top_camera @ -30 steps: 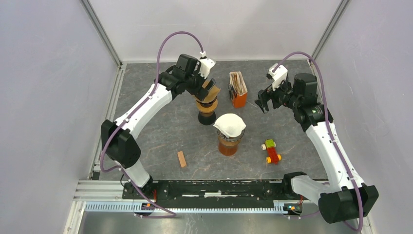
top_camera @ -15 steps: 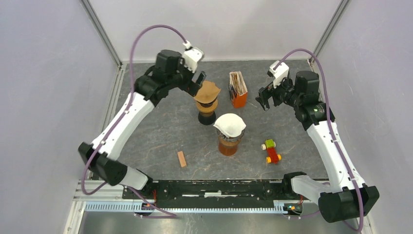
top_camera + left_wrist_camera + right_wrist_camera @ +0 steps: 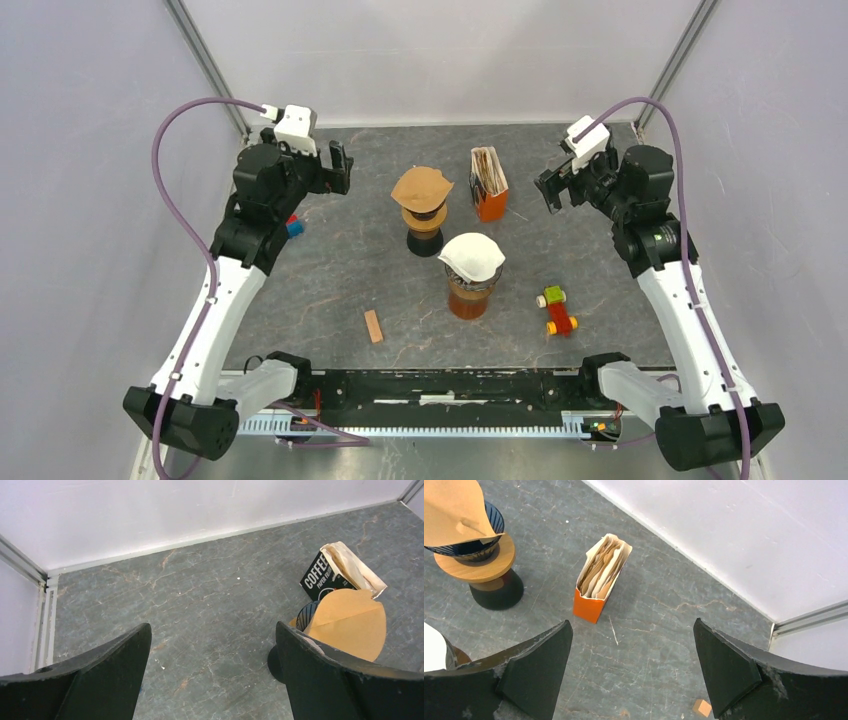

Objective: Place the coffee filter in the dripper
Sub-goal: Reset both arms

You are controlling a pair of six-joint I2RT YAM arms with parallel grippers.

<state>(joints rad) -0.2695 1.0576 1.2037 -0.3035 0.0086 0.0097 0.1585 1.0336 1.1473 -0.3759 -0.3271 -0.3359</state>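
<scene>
Brown paper coffee filter [image 3: 421, 185] sits on top of the dark blue ribbed dripper [image 3: 474, 547], folded and tilted, not held by either arm; can't tell how deep it's seated. Dripper is on a round wooden collar with black base [image 3: 425, 243], roughly table centre, slightly toward 12 o'clock. Left gripper [image 3: 335, 168]: jaws wide apart, nothing between them, up in the air at about 9 o'clock of the filter, well apart from it; the left wrist view shows only bare grey stone-pattern tabletop [image 3: 340, 270] between the fingers, with the filter off past the right finger. Right gripper [image 3: 553, 190]: jaws also fully apart and empty, hanging at about 3 o'clock of the orange cardboard box of spare filters [image 3: 488, 185], near but clear of it. That box stands upright just beside the dripper at its 2 o'clock, top open, papers showing. At 5 o'clock of the dripper, close by: amber glass jar [image 3: 470, 295] capped with a white paper filter [image 3: 472, 255]. At 3 o'clock of the jar: small green, red and orange toy blocks [image 3: 556, 310]. At 8 o'clock of the jar: small tan wooden block [image 3: 373, 326] lying flat. Small blue-and-red object [image 3: 293, 226] partly hidden under the left arm; can't identify it.
</scene>
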